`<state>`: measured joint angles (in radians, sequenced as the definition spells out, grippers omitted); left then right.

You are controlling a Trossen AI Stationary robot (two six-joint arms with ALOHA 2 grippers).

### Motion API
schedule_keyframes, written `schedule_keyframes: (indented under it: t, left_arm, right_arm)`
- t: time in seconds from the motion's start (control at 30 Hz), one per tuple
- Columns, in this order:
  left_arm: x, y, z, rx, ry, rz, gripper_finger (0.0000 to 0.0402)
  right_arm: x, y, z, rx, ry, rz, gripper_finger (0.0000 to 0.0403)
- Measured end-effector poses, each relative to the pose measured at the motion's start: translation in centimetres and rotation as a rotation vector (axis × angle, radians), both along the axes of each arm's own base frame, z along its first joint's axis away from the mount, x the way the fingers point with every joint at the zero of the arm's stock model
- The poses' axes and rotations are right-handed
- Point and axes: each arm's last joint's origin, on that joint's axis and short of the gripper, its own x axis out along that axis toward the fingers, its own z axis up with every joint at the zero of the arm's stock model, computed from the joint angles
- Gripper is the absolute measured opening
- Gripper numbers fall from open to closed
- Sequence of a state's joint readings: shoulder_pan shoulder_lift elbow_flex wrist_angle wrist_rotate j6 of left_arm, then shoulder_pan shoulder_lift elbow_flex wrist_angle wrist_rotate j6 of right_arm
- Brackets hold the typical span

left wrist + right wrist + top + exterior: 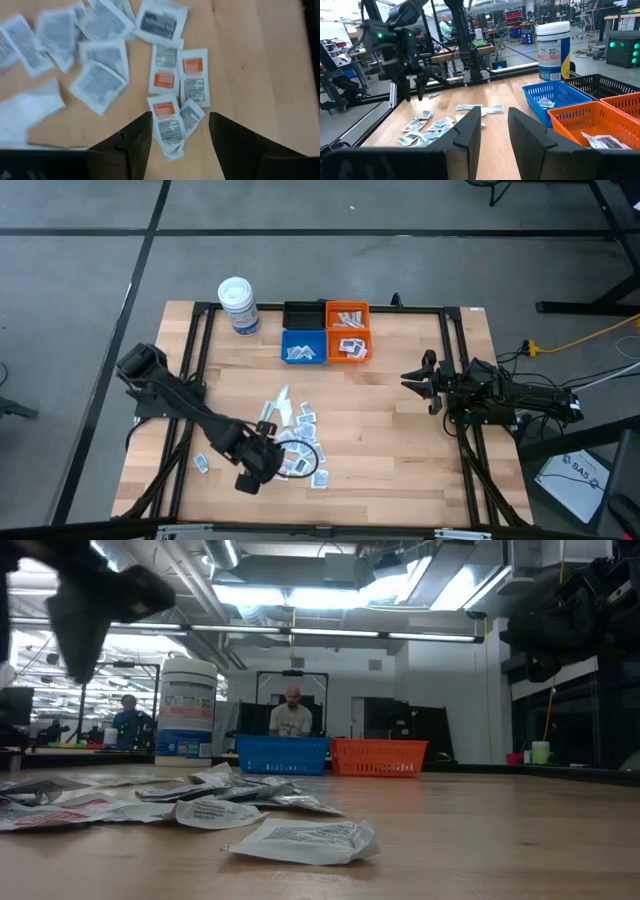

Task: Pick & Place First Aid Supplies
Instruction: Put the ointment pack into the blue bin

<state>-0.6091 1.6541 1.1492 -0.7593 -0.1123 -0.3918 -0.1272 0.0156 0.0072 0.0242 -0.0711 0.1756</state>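
While open: left gripper (177,132) hovers spread over overlapping sachets (170,117) at the table's (400,440) 7 o'clock.
Risk: pinching two sachets together.
Right gripper (425,383): parted, empty, 3 o'clock.

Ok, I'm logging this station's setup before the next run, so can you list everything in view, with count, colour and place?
sachets: dozens, white and grey, some with orange print, loose pile on the near left of the table; a few more in the blue and orange bins
blue bin: one, blue, far middle
orange bins: two, orange, right of the blue bin
black bin: one, black, behind the blue bin
tub: one, white with lid, far left
table: one, light wood
left gripper: fingers open over the pile
right gripper: fingers apart, at the right side, holding nothing
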Motion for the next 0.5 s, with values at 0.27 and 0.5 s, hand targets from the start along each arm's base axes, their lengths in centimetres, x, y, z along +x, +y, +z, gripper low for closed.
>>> schedule_keyframes:
  t: [0.27,0.5]
  left_arm:
    - [0.5,-1.5,-2.7,0.040,0.020,0.044,0.0191]
    - [1.0,-1.7,-4.5,0.083,0.038,0.087,0.0187]
  right_arm:
    - [0.0,0.0,0.0,0.000,0.000,0.000,0.0100]
    - [0.0,0.0,0.0,0.000,0.000,0.001,0.0100]
